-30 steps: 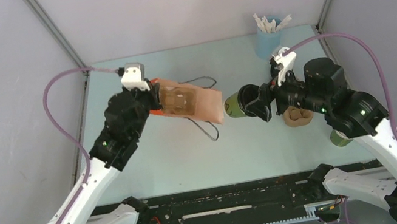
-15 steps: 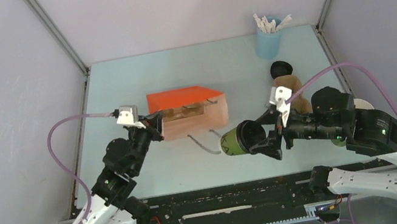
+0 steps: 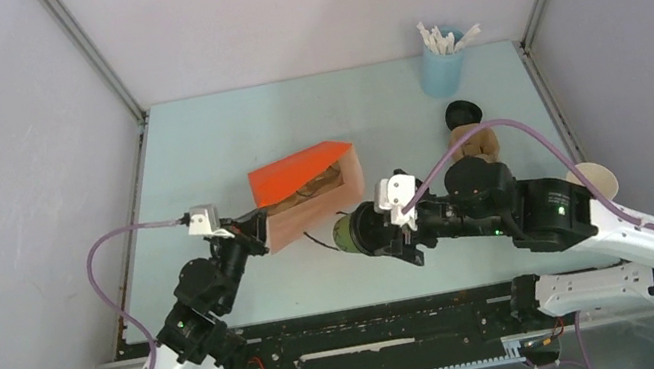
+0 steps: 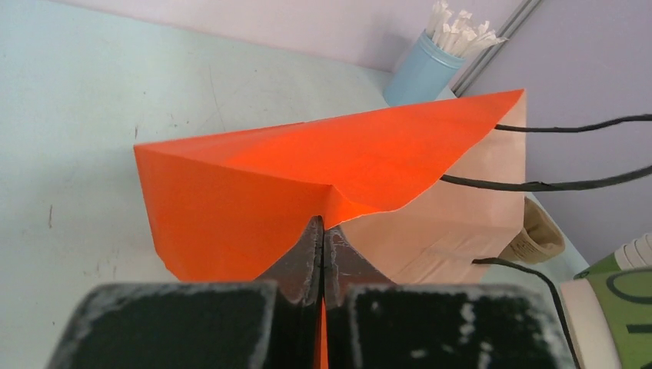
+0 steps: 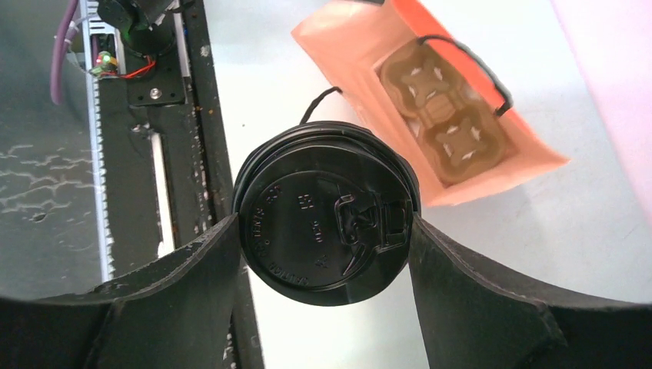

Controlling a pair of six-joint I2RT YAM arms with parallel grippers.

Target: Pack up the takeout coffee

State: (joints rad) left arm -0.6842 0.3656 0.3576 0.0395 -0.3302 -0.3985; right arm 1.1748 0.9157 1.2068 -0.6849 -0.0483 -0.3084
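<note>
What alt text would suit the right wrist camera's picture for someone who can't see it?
The right gripper holds the takeout coffee between its two black fingers, round black lid facing the camera. Beyond it, against the pale table, the orange bag gapes open, a brown cardboard cup carrier inside.

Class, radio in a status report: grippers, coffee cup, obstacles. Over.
Left gripper shut on orange bag edge. Right gripper gripping lidded coffee cup sideways, near bag mouth. Brown carrier inside bag.
</note>
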